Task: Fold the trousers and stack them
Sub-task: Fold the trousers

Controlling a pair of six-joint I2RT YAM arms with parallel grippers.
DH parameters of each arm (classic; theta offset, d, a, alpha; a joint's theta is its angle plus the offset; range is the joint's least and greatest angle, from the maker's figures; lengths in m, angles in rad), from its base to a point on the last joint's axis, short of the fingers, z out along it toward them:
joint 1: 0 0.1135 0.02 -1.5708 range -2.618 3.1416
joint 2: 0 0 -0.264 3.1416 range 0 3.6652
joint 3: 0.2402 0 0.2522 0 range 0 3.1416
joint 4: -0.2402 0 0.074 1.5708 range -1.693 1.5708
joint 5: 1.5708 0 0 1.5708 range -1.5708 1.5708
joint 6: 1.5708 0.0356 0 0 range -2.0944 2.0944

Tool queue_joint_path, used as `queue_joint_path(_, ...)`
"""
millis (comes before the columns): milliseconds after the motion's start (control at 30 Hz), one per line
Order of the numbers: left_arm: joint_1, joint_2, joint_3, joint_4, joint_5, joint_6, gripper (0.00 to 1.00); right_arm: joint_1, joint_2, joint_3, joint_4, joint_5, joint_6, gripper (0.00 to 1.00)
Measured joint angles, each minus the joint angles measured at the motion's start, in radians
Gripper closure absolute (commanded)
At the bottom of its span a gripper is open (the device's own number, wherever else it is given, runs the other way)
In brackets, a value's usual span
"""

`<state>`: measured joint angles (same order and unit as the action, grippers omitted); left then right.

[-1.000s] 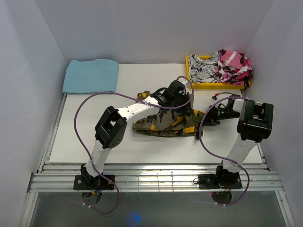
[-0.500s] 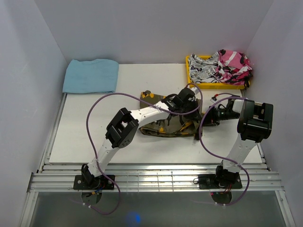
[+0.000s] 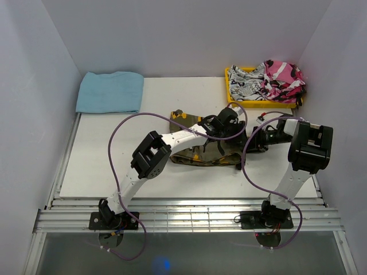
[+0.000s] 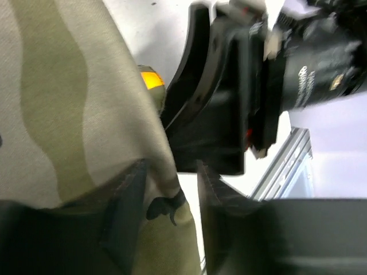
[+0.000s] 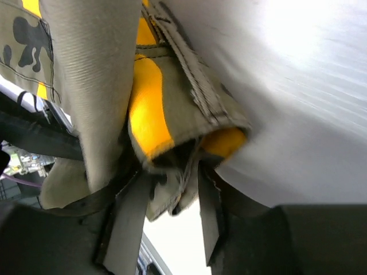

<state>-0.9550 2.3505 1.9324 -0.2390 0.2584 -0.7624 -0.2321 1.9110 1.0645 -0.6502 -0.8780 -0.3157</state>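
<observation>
The camouflage trousers [image 3: 198, 153] lie in a broad patch at the middle of the white table [image 3: 114, 166]. My left gripper [image 3: 236, 133] reaches over their right end, and my right gripper [image 3: 256, 141] meets that same end from the right. In the left wrist view the left gripper [image 4: 171, 172] is open, olive fabric [image 4: 69, 103] lying against the left finger with a gap beside the right one. In the right wrist view the right gripper [image 5: 169, 189] is open, and a loose hem of the orange-and-olive fold [image 5: 166, 86] hangs between its fingers.
A yellow tray [image 3: 231, 87] at the back right holds a pink-black-white garment [image 3: 284, 80] and a black-and-white printed garment [image 3: 246, 87]. A light blue cloth [image 3: 110, 91] lies at the back left. White walls stand close on three sides; metal rails [image 3: 183, 215] run along the near edge.
My left arm moved a little right and down at the trousers' right end. Both grippers, shut before, now stand with their jaws apart. The right arm has barely moved.
</observation>
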Motion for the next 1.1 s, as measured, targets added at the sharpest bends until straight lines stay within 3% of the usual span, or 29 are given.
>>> queue_joint_path(33, 0.001, -0.002, 0.000, 0.004, 0.004, 0.002, 0.43, -0.008, -0.002, 0.016, -0.027, 0.011, -0.010, 0.53)
queue_joint_path(267, 0.039, -0.071, -0.024, -0.037, 0.041, 0.035, 0.38, -0.113, -0.049, 0.193, -0.202, 0.114, -0.132, 0.50)
queue_joint_path(333, 0.073, -0.133, -0.076, -0.049, 0.063, 0.056, 0.34, -0.136, -0.080, 0.241, -0.257, 0.130, -0.170, 0.44)
queue_joint_path(433, 0.154, -0.267, -0.191, -0.047, 0.131, 0.108, 0.28, -0.136, -0.118, 0.331, -0.337, 0.112, -0.206, 0.38)
queue_joint_path(500, 0.232, -0.370, -0.273, -0.037, 0.235, 0.145, 0.17, -0.109, -0.130, 0.387, -0.374, 0.077, -0.215, 0.32)
queue_joint_path(567, 0.335, -0.481, -0.365, 0.001, 0.358, 0.176, 0.13, -0.055, -0.138, 0.429, -0.388, 0.027, -0.212, 0.30)
queue_joint_path(633, 0.446, -0.576, -0.447, 0.047, 0.488, 0.195, 0.15, 0.019, -0.138, 0.445, -0.388, -0.016, -0.197, 0.30)
queue_joint_path(767, 0.632, -0.700, -0.612, 0.127, 0.694, 0.219, 0.30, 0.181, -0.121, 0.442, -0.387, -0.104, -0.162, 0.29)
queue_joint_path(933, 0.671, -0.728, -0.851, 0.220, 0.853, 0.223, 0.31, 0.247, -0.060, 0.328, -0.369, -0.183, -0.167, 0.28)
queue_joint_path(1100, 0.669, -0.671, -1.042, 0.306, 0.906, 0.191, 0.35, 0.222, 0.031, 0.135, -0.341, -0.123, -0.190, 0.28)
